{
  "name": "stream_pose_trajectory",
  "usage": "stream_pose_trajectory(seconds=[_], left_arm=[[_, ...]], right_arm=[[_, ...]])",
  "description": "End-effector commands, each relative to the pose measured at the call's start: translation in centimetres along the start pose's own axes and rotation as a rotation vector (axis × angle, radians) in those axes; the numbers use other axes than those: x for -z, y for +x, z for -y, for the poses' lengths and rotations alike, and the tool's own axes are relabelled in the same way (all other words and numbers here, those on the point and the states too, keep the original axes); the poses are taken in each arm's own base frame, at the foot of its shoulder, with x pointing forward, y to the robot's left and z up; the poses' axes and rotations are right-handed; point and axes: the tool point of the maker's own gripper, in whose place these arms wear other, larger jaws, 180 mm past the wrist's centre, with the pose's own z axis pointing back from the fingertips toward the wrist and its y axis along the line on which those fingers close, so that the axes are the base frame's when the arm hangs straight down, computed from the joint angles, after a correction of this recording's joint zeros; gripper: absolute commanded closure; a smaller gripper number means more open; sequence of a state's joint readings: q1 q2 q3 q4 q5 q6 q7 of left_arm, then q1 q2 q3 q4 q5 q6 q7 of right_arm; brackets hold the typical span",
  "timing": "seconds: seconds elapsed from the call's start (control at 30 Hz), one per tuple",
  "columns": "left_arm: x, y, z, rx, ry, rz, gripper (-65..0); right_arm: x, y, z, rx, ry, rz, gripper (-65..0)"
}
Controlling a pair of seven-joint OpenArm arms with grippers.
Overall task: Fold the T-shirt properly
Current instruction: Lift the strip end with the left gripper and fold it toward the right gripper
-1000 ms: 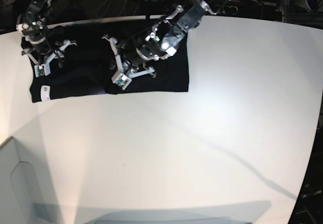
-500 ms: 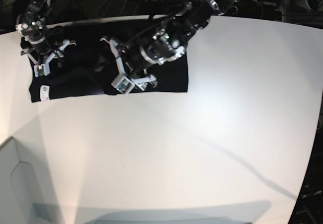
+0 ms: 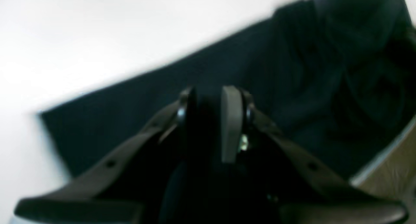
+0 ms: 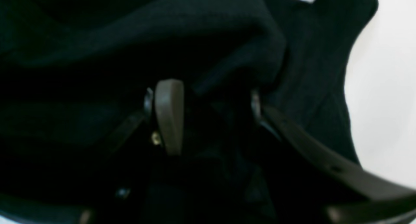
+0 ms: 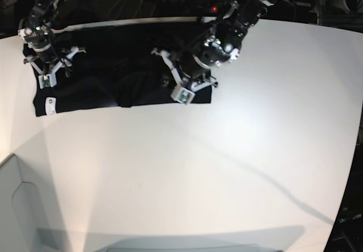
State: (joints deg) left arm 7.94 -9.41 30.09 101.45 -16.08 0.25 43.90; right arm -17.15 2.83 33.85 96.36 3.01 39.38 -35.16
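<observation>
On white table (image 5: 238, 150), black T-shirt (image 5: 113, 70) part-folded, left claw (image 5: 180, 83) slightly spread, right claw (image 5: 50, 69) spread above cloth

The base view bows at its edges like a fisheye, and the smooth white tabletop (image 5: 238, 167) glares brightest toward 2 o'clock while grey shadows pool at 6 and 8 o'clock. The left wrist view is soft and smeared. The large plain black cloth T-shirt (image 4: 227, 38) swallows detail in near-darkness, and the tabletop beside it blows out to featureless white.
</observation>
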Motion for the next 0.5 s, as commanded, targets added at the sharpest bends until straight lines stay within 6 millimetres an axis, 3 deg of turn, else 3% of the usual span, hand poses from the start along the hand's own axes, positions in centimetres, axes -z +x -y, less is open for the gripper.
stream_pose_trajectory(seconds=[0.0,0.1,0.2,0.27,0.43,0.47], left_arm=[[0.4,1.1,1.6,0.032,-0.047,0.024,-13.3],[1.6,-0.3,5.1,0.125,-0.135,-0.029,-13.3],[1.8,-0.2,7.9,0.189,-0.201,-0.025,-13.3],[1.7,1.0,9.4,0.223,-0.236,0.006,-13.3],[1.0,2.5,9.8,0.238,-0.246,0.046,-13.3],[0.6,2.8,8.4,0.234,-0.214,0.055,-13.3]], right_arm=[[-0.2,0.8,0.3,-0.016,-0.001,0.024,-23.7],[-0.3,0.7,0.4,-0.018,-0.003,0.021,-23.7],[-0.3,0.7,0.4,-0.018,-0.003,0.021,-23.7],[-0.2,0.8,0.4,-0.019,-0.003,0.024,-23.7],[-0.3,1.2,0.6,-0.018,-0.010,0.036,-24.0],[-0.4,1.2,0.7,-0.016,-0.012,0.040,-24.1]])
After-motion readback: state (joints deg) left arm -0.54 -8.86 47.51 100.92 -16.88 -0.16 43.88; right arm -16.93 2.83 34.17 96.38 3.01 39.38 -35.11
